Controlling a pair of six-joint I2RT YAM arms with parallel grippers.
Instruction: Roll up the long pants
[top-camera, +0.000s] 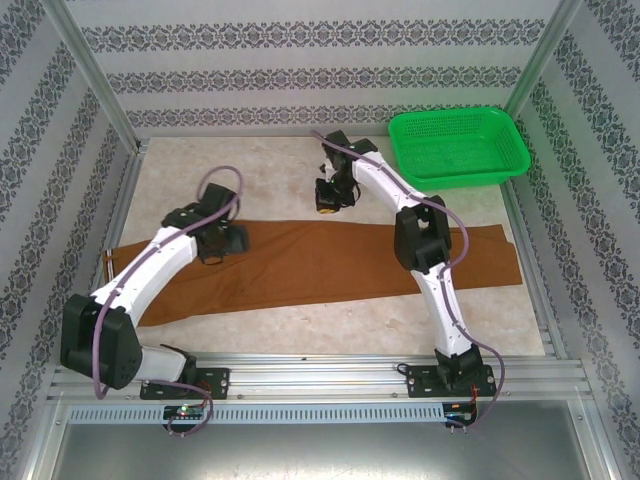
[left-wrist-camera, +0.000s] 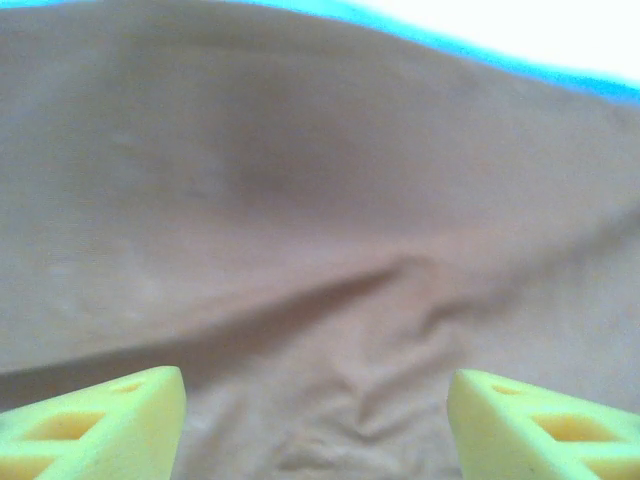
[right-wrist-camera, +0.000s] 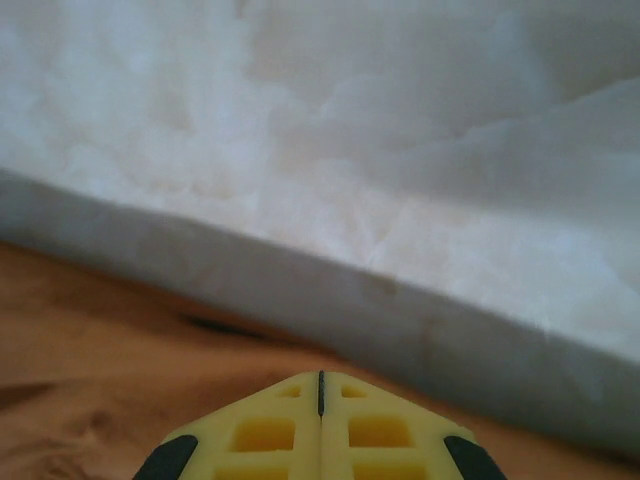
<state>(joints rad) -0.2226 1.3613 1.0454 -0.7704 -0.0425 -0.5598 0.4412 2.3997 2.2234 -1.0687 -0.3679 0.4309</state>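
Pants (top-camera: 330, 262) lie flat along the desk (top-camera: 300, 165) in the overhead view, one end by the left rail and the other near the right edge, with no roll started at either end. My left tool (top-camera: 222, 242) hangs over the cloth left of its middle. My right tool (top-camera: 328, 196) sits just past the far edge of the cloth, over bare desk. A green basket (top-camera: 455, 145) stands in the far right corner, well apart from the work.

From the left wrist, the yellow fingers (left-wrist-camera: 165, 410) stand wide apart with nothing between them. Lightly creased brown cloth lies below, and I judge the spread is there to take a fold of it.

From the right wrist, the fingers (right-wrist-camera: 290, 400) are pressed together and grip nothing, their tip above the line where cloth meets pale desk. A closed tip, I judge, suits pushing or pinning rather than pinching.
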